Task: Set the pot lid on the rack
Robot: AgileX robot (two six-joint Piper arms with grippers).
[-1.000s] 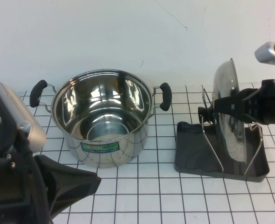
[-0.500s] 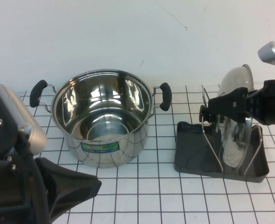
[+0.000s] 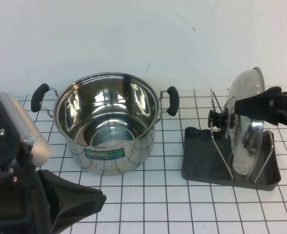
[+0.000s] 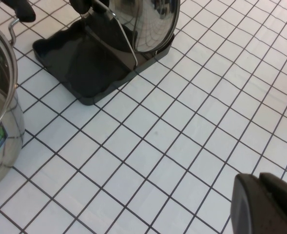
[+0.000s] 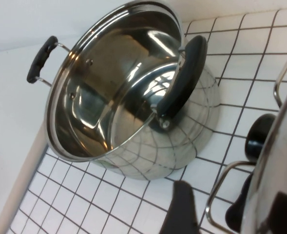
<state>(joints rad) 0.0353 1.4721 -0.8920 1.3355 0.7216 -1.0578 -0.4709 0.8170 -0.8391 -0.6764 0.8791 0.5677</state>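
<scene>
pot lid [image 3: 245,124]: rigid, slick steel, upright in rack [image 3: 201,161] at frame right; grasp black knob [image 3: 216,118]; right hand [image 3: 260,105] spread beside it; left hand [image 3: 75,202] lower left, state untellable.

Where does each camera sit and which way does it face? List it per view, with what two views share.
High view: raised on the robot's side, angled down at the pot, the rack and the pot lid; the left gripper sits near-left, the right gripper at the lid.
Left wrist view: looks across bare tiles toward the rack; only a dark fingertip shows.
Right wrist view: faces the pot past the lid's rim; one finger shows.
Shared: all three show pot, lid and rack.
</scene>
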